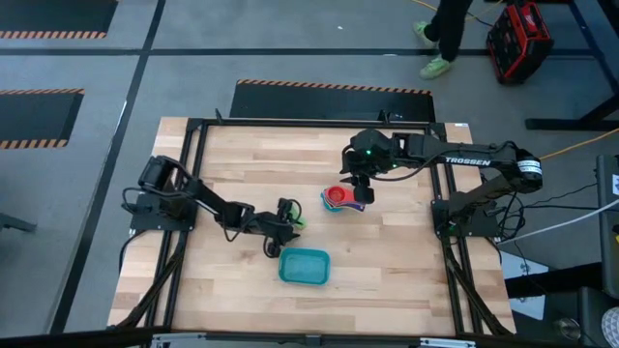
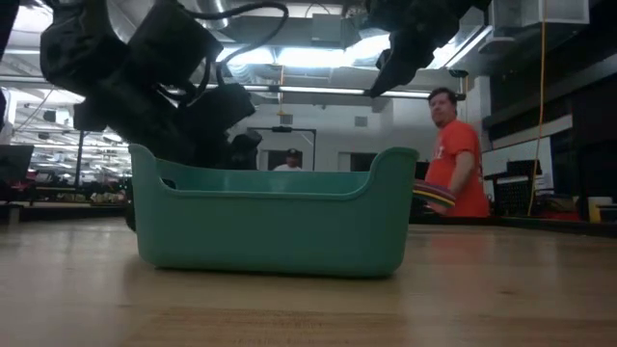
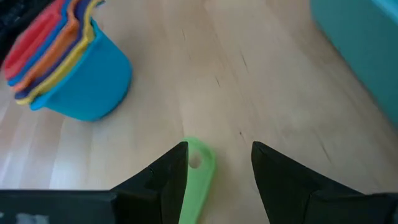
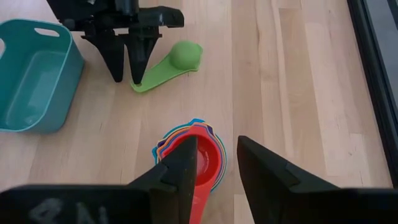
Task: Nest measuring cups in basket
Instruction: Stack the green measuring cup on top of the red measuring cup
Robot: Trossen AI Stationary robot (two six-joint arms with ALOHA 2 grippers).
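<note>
The teal basket [image 1: 304,266] stands near the table's front; it also shows in the low view [image 2: 270,222]. A nested stack of cups [image 4: 193,155], red on top and light blue outermost [image 3: 93,81], sits mid-table. My right gripper [image 4: 216,144] hovers open above it, with the red handle [image 4: 198,196] between the fingers. The green cup [image 4: 171,65] lies alone on the wood, left of the stack. My left gripper [image 3: 219,149] is open, its fingers on either side of the green handle's end [image 3: 198,171]. My left gripper comes from above with its fingers across the green cup's handle end [image 3: 198,171], which lies flat on the table. One finger [image 3: 171,168] stands right against the handle; whether it touches it, I cannot tell.
The black frame rails [image 1: 193,145] run along the table's edges. Bare wood [image 1: 406,271] lies to the right of the basket. A person in an orange shirt [image 2: 458,159] stands in the room behind the table, on the floor beyond the far edge [image 1: 440,39].
</note>
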